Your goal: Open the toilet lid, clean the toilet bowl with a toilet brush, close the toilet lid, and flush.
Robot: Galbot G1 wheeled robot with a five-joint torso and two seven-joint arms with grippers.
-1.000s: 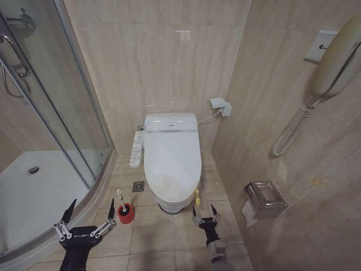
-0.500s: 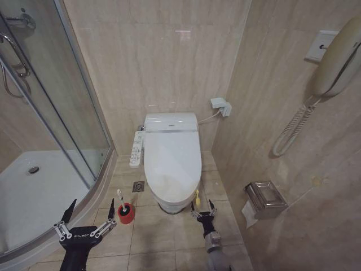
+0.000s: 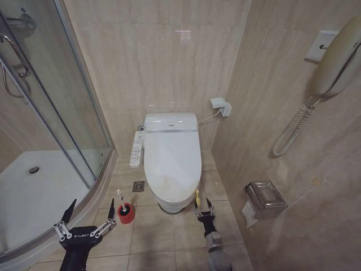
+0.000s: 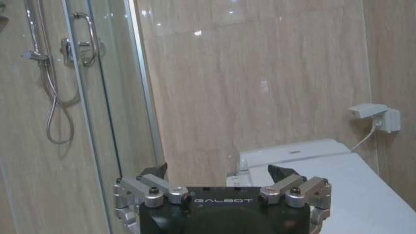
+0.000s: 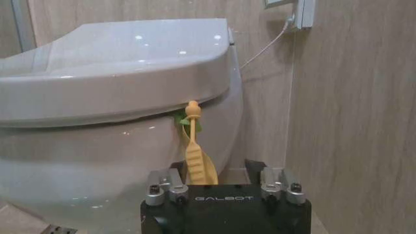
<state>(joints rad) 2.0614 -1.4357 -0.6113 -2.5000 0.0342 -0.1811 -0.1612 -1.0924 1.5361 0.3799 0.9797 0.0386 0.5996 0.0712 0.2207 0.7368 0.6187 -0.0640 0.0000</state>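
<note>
We see a glass shower enclosure (image 3: 51,113), a wall handset (image 3: 338,56), and perhaps a metal paper holder (image 3: 265,199).

The room is bright with soft, even light from above. Small white spots of glare shine on the tan wall (image 3: 169,62) and on the toilet lid (image 5: 123,48). The glass shower door (image 3: 62,107) shows faint shiny streaks. A soft shadow sits on the floor (image 3: 155,237) under the toilet. In the head view, straight lines bend at the edges. The wrist views look a little soft and grainy.
</note>
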